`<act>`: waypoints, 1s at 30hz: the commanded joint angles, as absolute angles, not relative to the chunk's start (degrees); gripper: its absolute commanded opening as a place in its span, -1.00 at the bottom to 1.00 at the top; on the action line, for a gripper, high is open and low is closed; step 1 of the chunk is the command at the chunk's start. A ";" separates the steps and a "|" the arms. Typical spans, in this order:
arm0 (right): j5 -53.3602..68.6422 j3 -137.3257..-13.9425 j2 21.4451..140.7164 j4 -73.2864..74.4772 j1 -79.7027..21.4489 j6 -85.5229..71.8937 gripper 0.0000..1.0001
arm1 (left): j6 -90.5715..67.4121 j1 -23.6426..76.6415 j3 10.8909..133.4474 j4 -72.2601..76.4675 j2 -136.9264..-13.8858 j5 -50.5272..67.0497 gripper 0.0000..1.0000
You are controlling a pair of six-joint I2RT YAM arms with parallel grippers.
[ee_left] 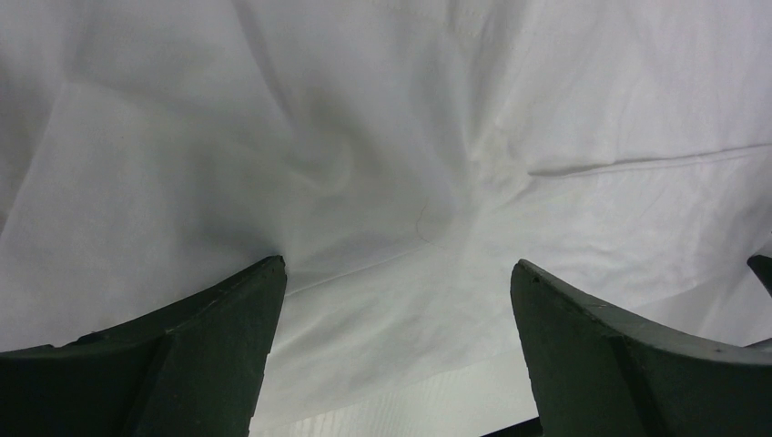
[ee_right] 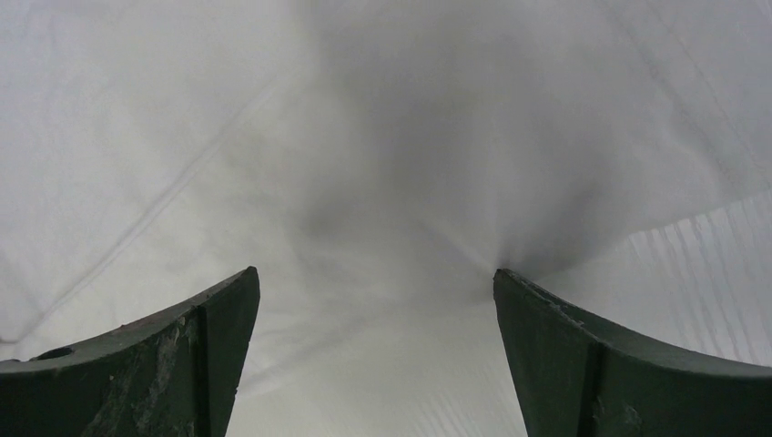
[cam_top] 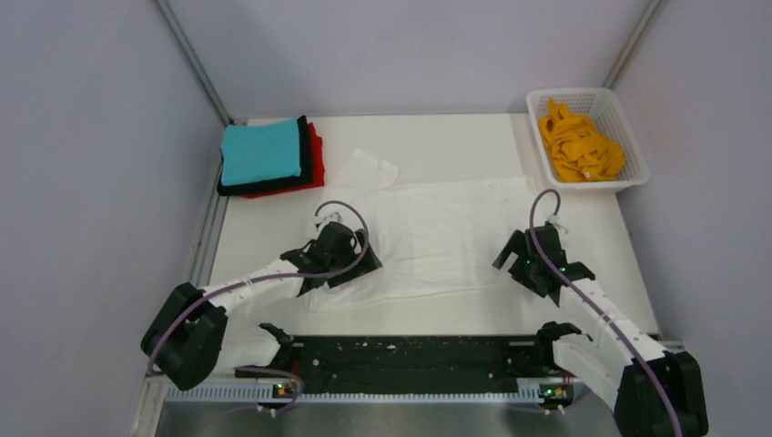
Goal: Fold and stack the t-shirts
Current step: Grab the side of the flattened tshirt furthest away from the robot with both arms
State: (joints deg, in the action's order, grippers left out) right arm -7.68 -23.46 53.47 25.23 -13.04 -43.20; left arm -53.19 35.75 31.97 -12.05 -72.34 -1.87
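The white t-shirt point(cam_top: 441, 237) lies spread flat across the middle of the table. It fills the left wrist view point(ee_left: 391, 164) and the right wrist view point(ee_right: 382, 155). My left gripper point(cam_top: 357, 259) is open, its fingertips pressing down on the shirt's near left part. My right gripper point(cam_top: 514, 257) is open over the shirt's near right edge, fingertips on the cloth. A folded stack sits at the back left: teal t-shirt point(cam_top: 260, 151) on top, black t-shirt point(cam_top: 305, 157) under it, red t-shirt point(cam_top: 316, 159) at the bottom. The orange t-shirt point(cam_top: 579, 146) lies crumpled in the basket.
A white lattice basket point(cam_top: 627, 127) stands at the back right corner. A black rail point(cam_top: 410, 362) with the arm bases runs along the near edge. Grey walls close in the table on three sides.
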 commanded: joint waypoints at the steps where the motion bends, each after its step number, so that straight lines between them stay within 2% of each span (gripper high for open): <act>1: -8.21 -21.14 47.22 33.34 -14.04 -47.89 0.96 | -61.89 38.83 25.93 -21.49 -69.08 -6.39 0.98; 12: -9.56 -19.62 32.56 43.25 -17.90 -58.16 0.95 | -62.14 41.93 26.08 -25.84 -63.85 -9.27 0.98; 17: -10.35 -21.38 29.53 44.29 -18.99 -56.57 0.96 | -60.49 41.99 28.14 -26.61 -63.07 -11.02 0.98; 21: -10.76 -24.83 30.78 38.71 -19.07 -52.42 0.97 | -57.88 42.01 32.23 -27.18 -61.03 -11.58 0.98; 24: -9.43 -24.63 34.35 27.08 -19.06 -49.82 0.98 | -55.59 42.06 36.16 -27.71 -59.10 -13.03 0.98; 30: -3.71 -22.58 49.36 5.49 -19.00 -44.58 0.98 | -52.45 41.92 43.64 -27.77 -59.73 -21.15 0.98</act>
